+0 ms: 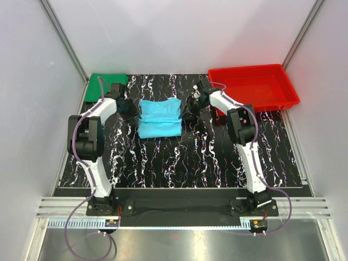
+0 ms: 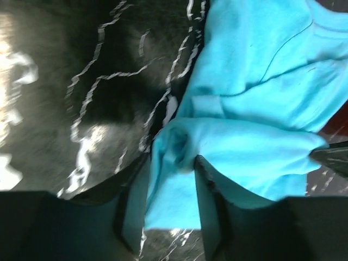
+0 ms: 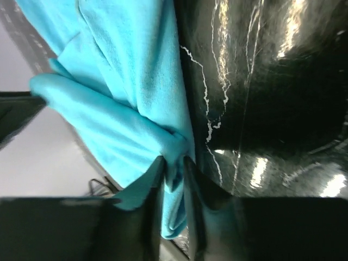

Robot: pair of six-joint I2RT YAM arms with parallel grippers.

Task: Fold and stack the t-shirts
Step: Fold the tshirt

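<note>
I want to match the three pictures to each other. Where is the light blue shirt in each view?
Top view: the blue shirt lies in the middle, toward the far edge.
Left wrist: upper right, a fold at the opening left gripper.
Right wrist: upper left, a fold at the opening right gripper.
Shared landmark: the black table with white veins.

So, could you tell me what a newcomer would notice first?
A cyan-blue t-shirt lies centred on the black marbled table, its side edges at the opening left and right jaws. A red tray sits at the far right corner, a green t-shirt at the far left.
</note>
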